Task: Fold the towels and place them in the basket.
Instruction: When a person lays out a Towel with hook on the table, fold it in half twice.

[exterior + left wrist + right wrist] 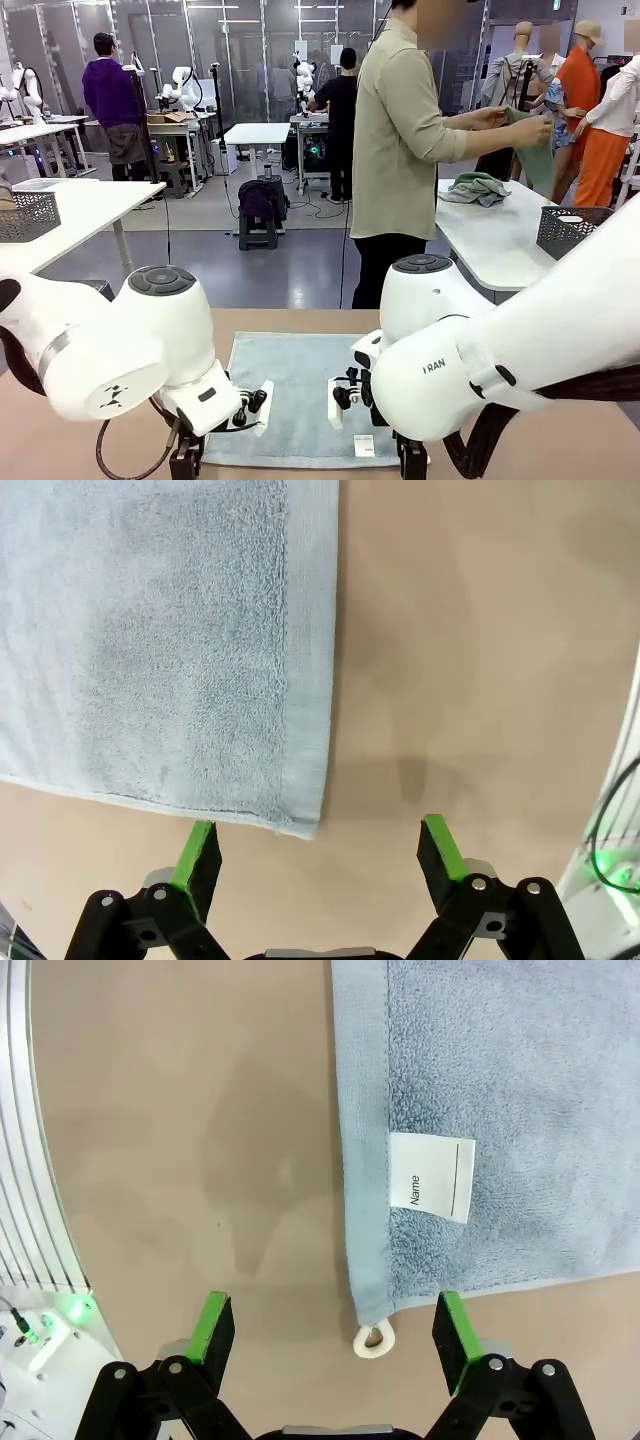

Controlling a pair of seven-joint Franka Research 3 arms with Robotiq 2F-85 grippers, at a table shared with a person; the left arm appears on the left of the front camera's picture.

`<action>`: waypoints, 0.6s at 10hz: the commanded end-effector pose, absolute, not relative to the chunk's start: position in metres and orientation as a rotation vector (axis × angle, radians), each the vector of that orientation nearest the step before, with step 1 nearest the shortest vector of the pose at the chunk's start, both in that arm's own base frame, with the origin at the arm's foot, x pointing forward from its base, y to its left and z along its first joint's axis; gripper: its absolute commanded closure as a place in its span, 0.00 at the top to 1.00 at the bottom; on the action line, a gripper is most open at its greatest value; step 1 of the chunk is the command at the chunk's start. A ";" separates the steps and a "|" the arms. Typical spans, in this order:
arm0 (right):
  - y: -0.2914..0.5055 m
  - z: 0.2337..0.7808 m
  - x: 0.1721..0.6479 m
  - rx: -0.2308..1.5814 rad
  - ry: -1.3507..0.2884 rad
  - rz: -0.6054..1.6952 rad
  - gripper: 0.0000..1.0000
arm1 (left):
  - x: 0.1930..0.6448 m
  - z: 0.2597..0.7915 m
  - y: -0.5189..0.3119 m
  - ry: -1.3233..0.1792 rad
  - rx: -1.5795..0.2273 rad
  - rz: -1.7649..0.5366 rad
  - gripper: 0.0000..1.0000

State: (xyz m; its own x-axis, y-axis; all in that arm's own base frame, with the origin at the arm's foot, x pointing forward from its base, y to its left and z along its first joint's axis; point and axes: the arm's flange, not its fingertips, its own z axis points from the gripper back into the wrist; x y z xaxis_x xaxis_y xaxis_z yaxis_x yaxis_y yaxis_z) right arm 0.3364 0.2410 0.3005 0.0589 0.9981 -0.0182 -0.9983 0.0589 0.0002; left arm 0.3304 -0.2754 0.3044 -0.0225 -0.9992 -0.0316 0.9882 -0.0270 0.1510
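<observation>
Blue-grey towel (pixel 300 395): spread flat on the tan surface (pixel 290 322), its near edge lying between the two arms.
White surface (pixel 490 245): beyond, at right. It carries a crumpled green cloth (pixel 478 187) and, at its near end, a dark mesh basket (pixel 570 232) partly behind the right arm.
Person (pixel 400 150): stands at the far side of the tan surface, turned toward the white surface, both hands holding up a green towel (pixel 537 155).
Left pincer (pixel 320 830): fingers spread wide, holding nothing, over one near corner of the blue-grey towel; that corner lies between the fingers.
Right pincer (pixel 334 1305): fingers spread wide, holding nothing, over the other near corner.
Label (pixel 430 1176): white, printed "Name", sewn beside the hem near that corner.
Loop (pixel 375 1341): cream, at the corner tip, in the gap between the right pincer's fingers.
</observation>
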 end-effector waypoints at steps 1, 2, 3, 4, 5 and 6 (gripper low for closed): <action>0.243 0.295 0.339 -0.008 -0.003 1.492 1.00 | 0.333 0.290 -0.272 -0.133 0.153 -1.598 1.00; 0.243 0.294 0.340 -0.002 -0.005 1.497 1.00 | 0.335 0.288 -0.272 -0.156 0.145 -1.612 1.00; 0.242 0.292 0.341 0.004 -0.009 1.499 1.00 | 0.336 0.287 -0.271 -0.202 0.142 -1.635 1.00; 0.240 0.292 0.342 0.010 -0.007 1.500 1.00 | 0.338 0.285 -0.270 -0.192 0.136 -1.625 1.00; 0.239 0.292 0.342 0.017 -0.010 1.505 1.00 | 0.339 0.284 -0.269 -0.191 0.132 -1.621 1.00; 0.238 0.292 0.343 0.036 -0.010 1.509 1.00 | 0.339 0.284 -0.268 -0.182 0.127 -1.615 1.00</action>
State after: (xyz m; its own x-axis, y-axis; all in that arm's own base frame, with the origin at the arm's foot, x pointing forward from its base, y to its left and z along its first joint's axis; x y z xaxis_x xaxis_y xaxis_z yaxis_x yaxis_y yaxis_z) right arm 0.3387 0.2402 0.2956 0.0734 0.9973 -0.0052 -0.9973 0.0735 0.0095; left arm 0.3400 -0.2764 0.2899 -0.0328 -0.9991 0.0271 0.9823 -0.0273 0.1854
